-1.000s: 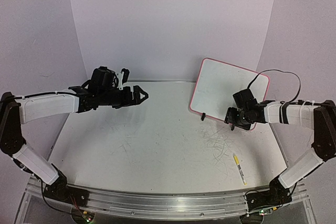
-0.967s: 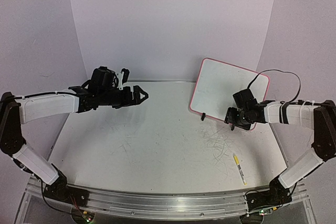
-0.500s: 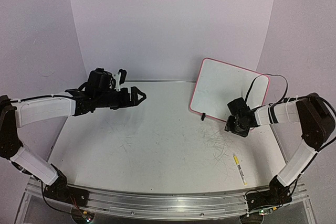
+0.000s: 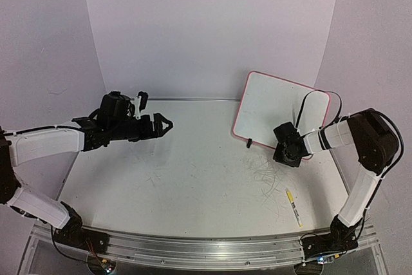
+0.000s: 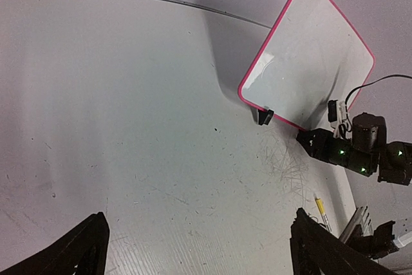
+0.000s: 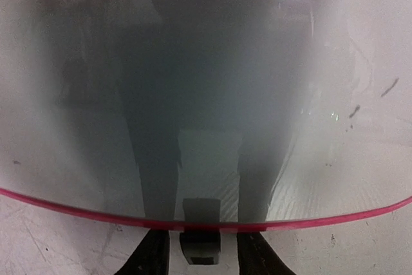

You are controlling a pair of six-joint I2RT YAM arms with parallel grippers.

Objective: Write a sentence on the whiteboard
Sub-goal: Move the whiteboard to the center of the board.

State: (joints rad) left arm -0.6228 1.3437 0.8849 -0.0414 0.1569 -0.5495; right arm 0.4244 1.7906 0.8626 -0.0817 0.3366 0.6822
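The glossy white rectangular whiteboard (image 4: 277, 111), thinly framed in pink-red with rounded corners, stood tilted at the far right of the scuffed white surface (image 4: 193, 178). The right gripper (image 6: 201, 249) had its jaws released astride a black clip foot (image 6: 200, 220). The left gripper (image 4: 168, 122) had its jaws spread wide.

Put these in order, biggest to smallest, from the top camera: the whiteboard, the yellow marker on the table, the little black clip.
1. whiteboard, by far the largest
2. yellow marker
3. black clip, the smallest

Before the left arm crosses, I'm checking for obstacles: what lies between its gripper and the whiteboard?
Only bare, scuffed table. The top view shows nothing standing between the left gripper and the whiteboard.
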